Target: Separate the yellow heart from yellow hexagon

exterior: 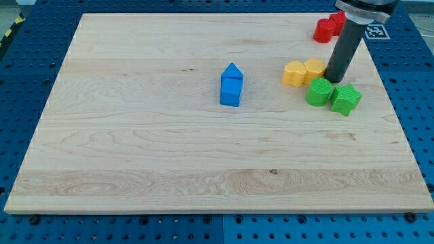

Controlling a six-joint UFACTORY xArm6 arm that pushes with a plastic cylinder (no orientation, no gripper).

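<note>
Camera view: nearest you, green blocks (332, 95). Above them yellow heart (294, 73) touches yellow hexagon (314, 69). My tip (333, 80) sits beside the hexagon's right; no fingers, bare rod. Come round and wedge between them, pushing one aside only.

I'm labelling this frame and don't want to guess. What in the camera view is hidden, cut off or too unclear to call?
- Red blocks, view's top right: the dark rod covers part of them, so their shapes and number stay unclear.
- Arm above the rod: cut off by the view's top edge.
- Two yellow blocks: they touch; the left one is clearly the heart and the right one the hexagon.
- My tip: whether it touches the yellow block beside it or the green blocks is unclear.
</note>
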